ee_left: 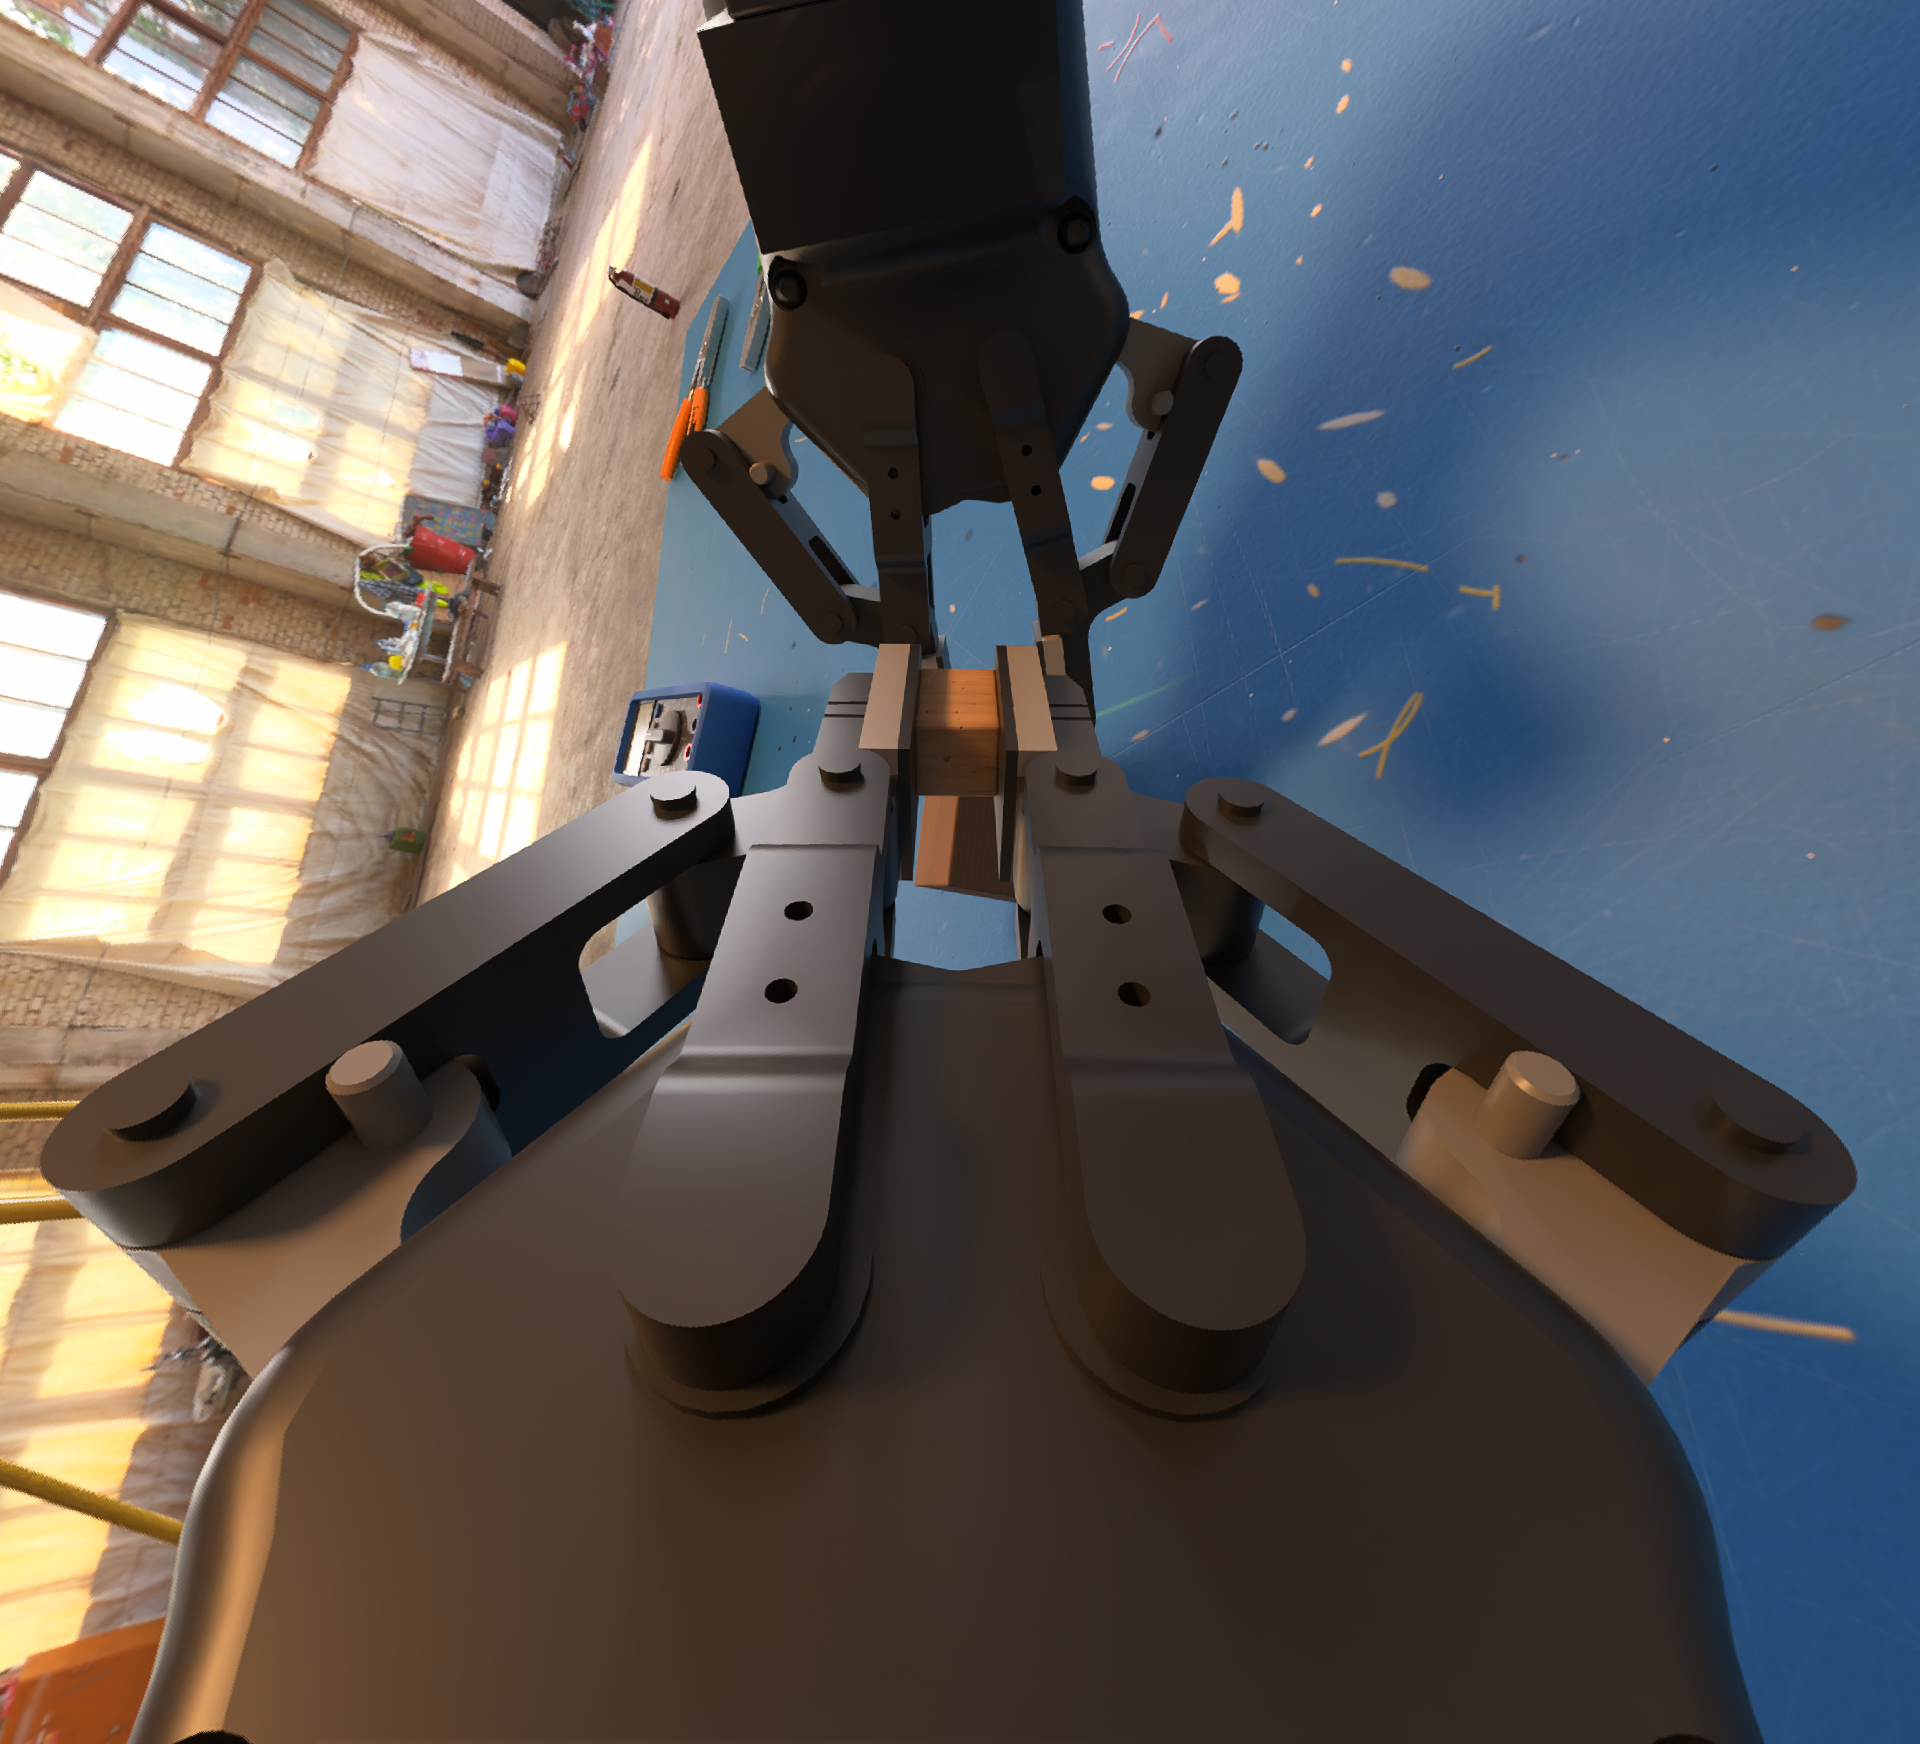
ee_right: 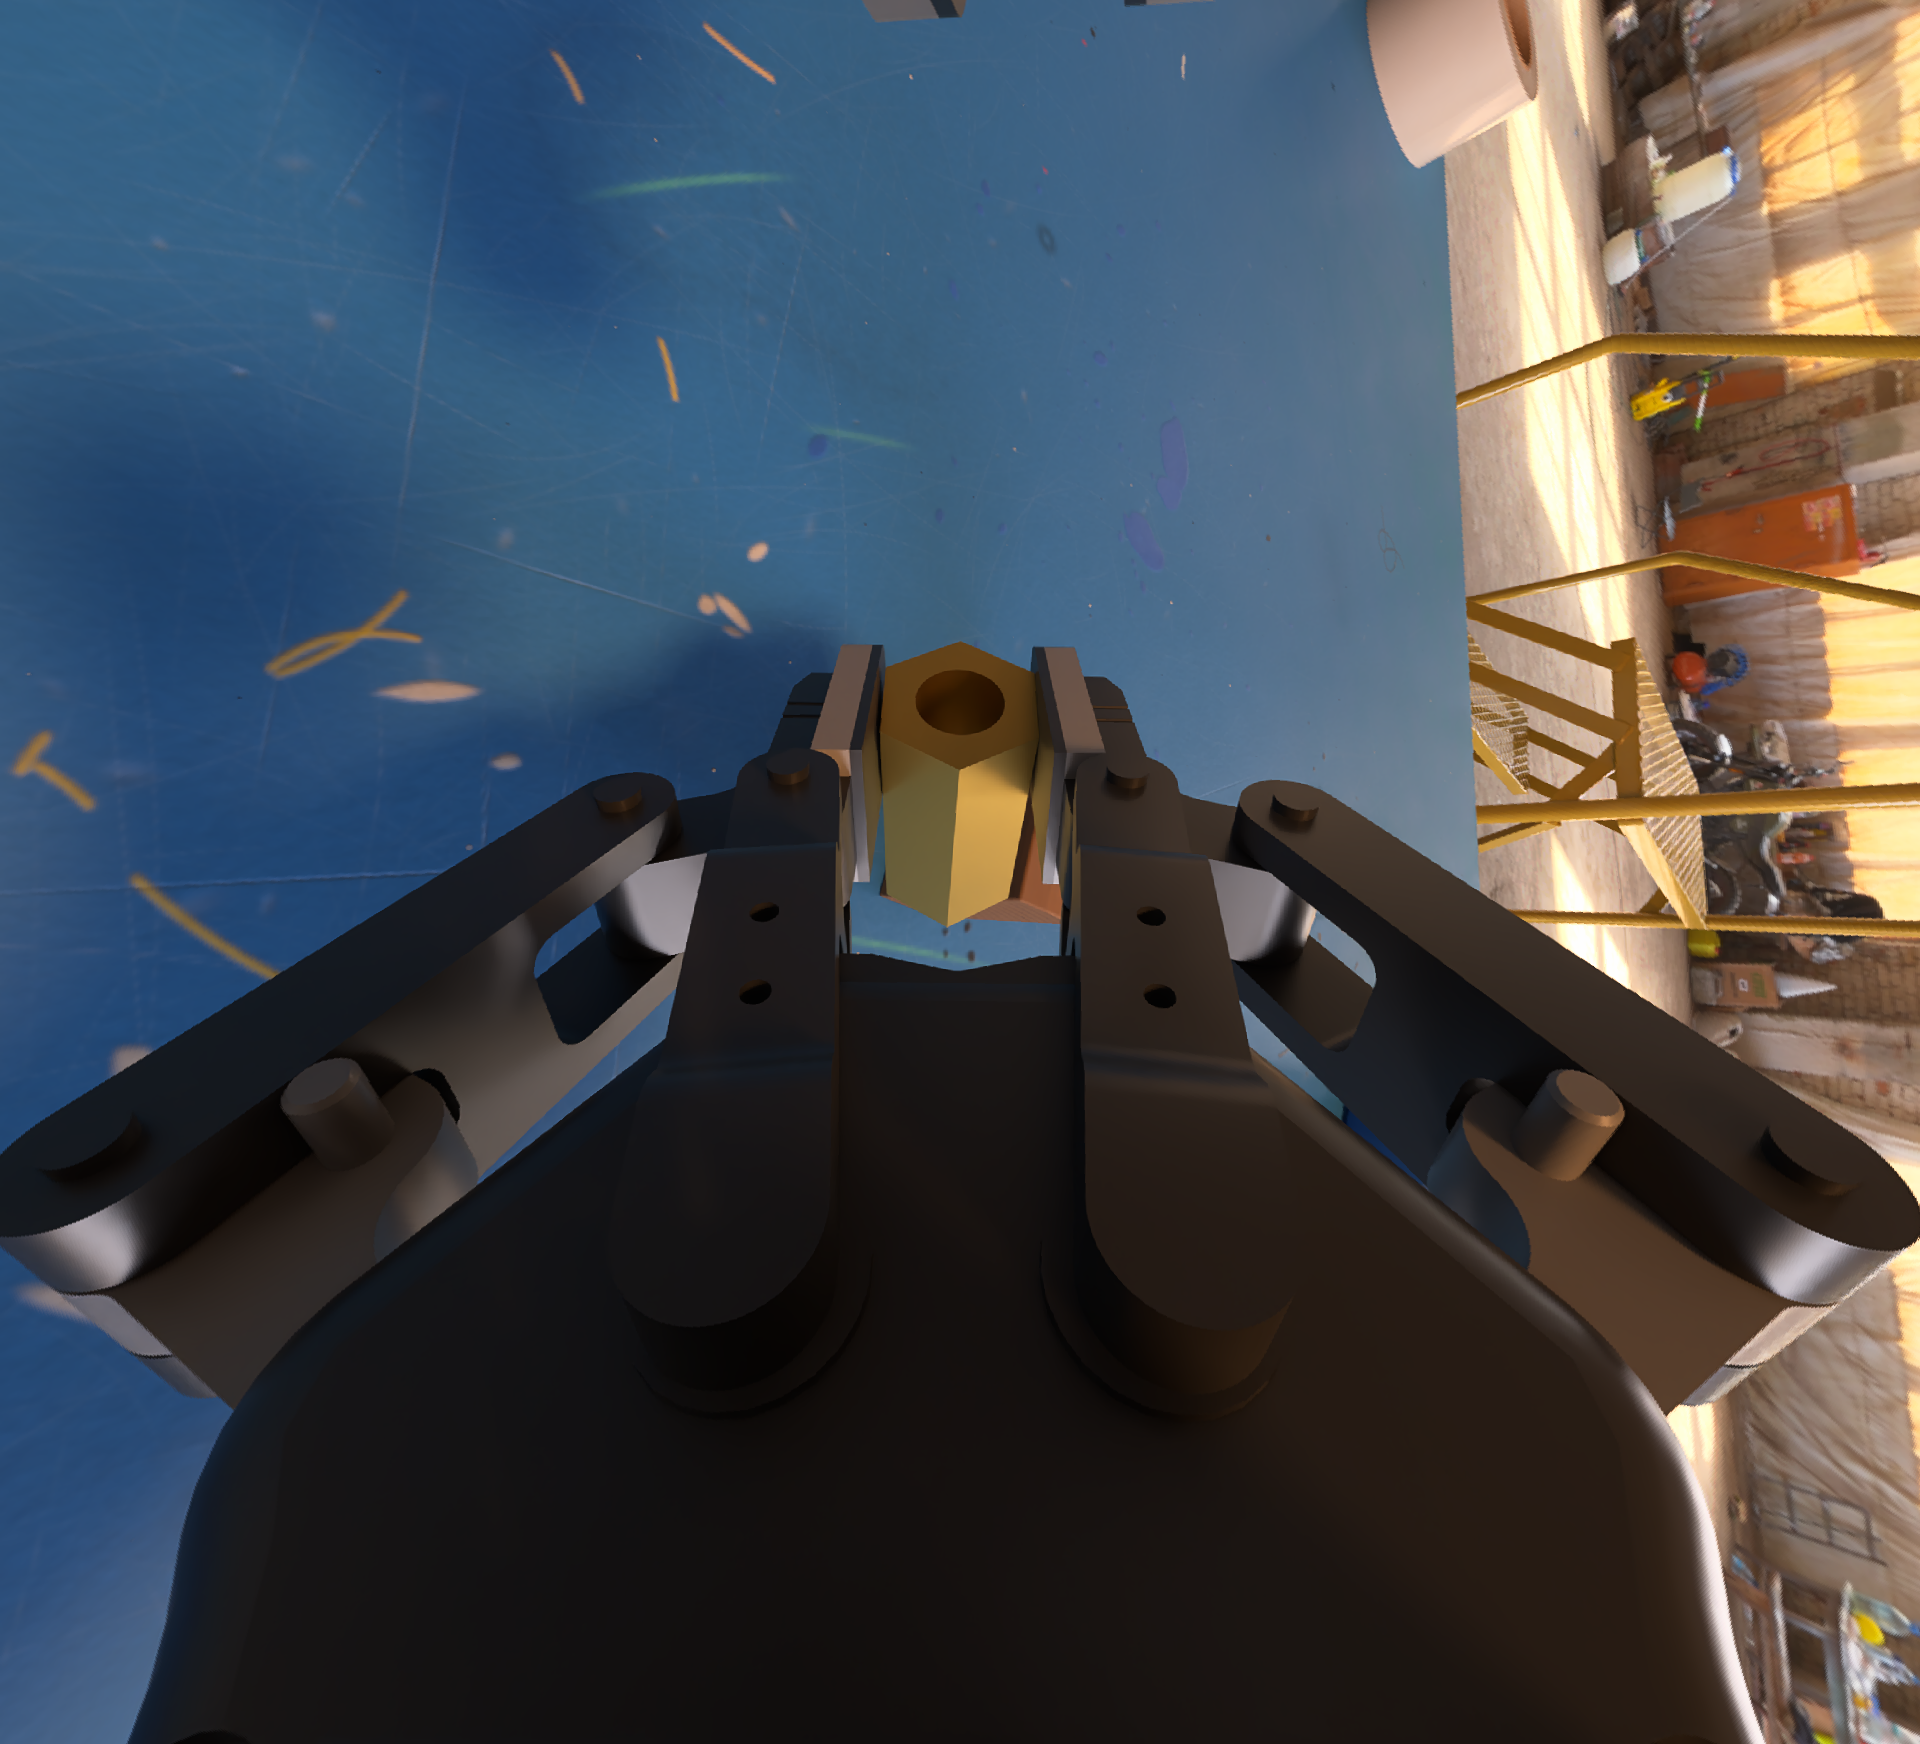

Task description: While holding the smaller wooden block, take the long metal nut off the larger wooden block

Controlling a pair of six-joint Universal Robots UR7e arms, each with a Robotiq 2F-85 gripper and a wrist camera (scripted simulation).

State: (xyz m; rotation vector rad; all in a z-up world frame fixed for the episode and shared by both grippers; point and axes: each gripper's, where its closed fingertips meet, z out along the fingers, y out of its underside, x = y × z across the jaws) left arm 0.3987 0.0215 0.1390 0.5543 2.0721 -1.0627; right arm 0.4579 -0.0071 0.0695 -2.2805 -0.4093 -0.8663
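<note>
My left gripper clamps the small pale wooden cube; my right gripper pinches the long brass-yellow hexagonal nut by its flats, long axis along the fingers, bore facing forward; a brown wooden block sits just behind it; whether they touch, I cannot tell; only the right wrist view shows the nut; the left shows the other claw opposite, above the blue tabletop.

Nut brass-yellow – block pale wood-grain – table blue, orange-flecked.
</note>
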